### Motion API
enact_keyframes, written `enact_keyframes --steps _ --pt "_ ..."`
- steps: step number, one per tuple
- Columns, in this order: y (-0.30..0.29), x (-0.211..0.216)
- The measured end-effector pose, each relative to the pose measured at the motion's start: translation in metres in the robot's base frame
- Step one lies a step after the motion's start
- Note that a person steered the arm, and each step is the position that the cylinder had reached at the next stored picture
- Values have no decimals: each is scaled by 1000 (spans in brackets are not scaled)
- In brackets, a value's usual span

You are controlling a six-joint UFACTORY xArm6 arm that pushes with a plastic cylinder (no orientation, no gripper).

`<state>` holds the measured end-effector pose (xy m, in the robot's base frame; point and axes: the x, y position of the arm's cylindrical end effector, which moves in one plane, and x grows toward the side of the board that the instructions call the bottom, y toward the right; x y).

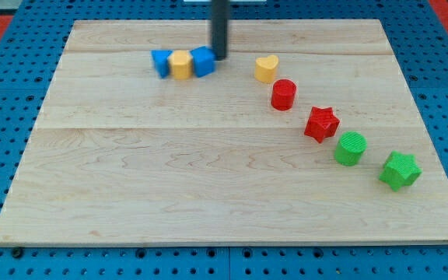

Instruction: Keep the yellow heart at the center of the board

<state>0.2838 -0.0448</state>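
Observation:
The yellow heart [267, 68] lies in the upper middle of the wooden board [169, 187], right of centre toward the view's top. My tip [220, 57] stands to the heart's left, about a block's width away, touching the right side of a blue block [204, 61]. That blue block sits in a tight row with a yellow block [180, 65] and another blue block [161, 63] to its left.
A diagonal line runs down to the view's right from the heart: a red cylinder [284, 94], a red star [321, 124], a green cylinder [351, 148] and a green star [400, 170]. Blue pegboard surrounds the board.

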Motion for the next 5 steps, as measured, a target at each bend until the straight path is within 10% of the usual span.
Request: enact_keyframes --steps 3,5 --pt "122 -57" --pt "132 8"
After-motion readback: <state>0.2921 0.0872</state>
